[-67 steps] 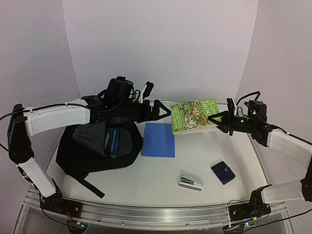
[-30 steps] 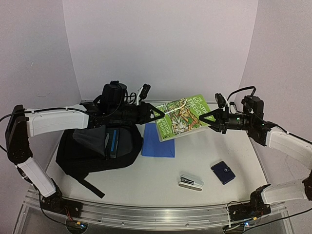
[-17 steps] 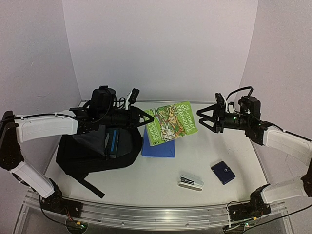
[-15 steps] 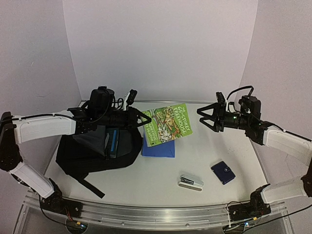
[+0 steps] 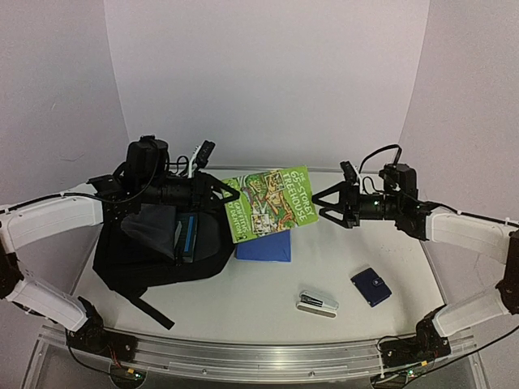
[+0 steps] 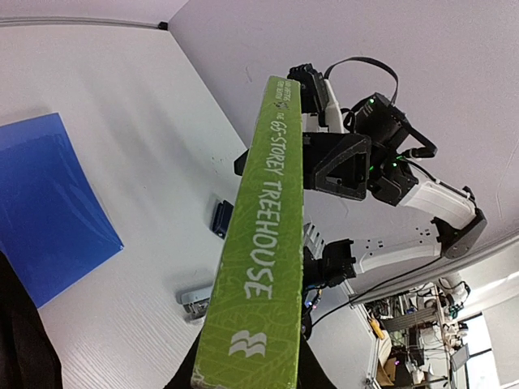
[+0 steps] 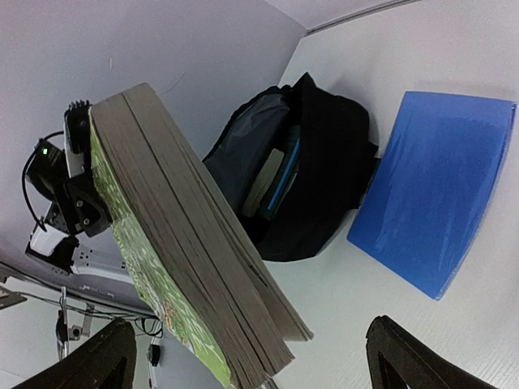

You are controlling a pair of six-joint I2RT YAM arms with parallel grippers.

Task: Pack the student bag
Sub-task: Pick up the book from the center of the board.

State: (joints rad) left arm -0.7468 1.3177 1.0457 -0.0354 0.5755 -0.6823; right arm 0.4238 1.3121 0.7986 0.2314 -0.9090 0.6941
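Observation:
The student bag (image 5: 154,255) lies open at the left of the table, black with a grey lining, and a blue-edged book (image 5: 187,235) stands in it. A green paperback (image 5: 269,203) hangs in the air right of the bag, with my left gripper (image 5: 222,194) shut on its left edge. In the left wrist view its spine (image 6: 263,243) fills the middle. My right gripper (image 5: 321,203) stands open just right of the paperback, not touching it. In the right wrist view the page edges (image 7: 195,243) pass between the spread fingers (image 7: 101,356).
A blue folder (image 5: 264,235) lies flat beside the bag, partly under the raised paperback. A grey stapler (image 5: 318,303) and a small navy case (image 5: 371,286) sit nearer the front right. White walls close in the back and both sides.
My right gripper has let go of the green paperback and opened wide. The left gripper has carried the paperback to the left, toward the bag, and the right gripper has followed a little.

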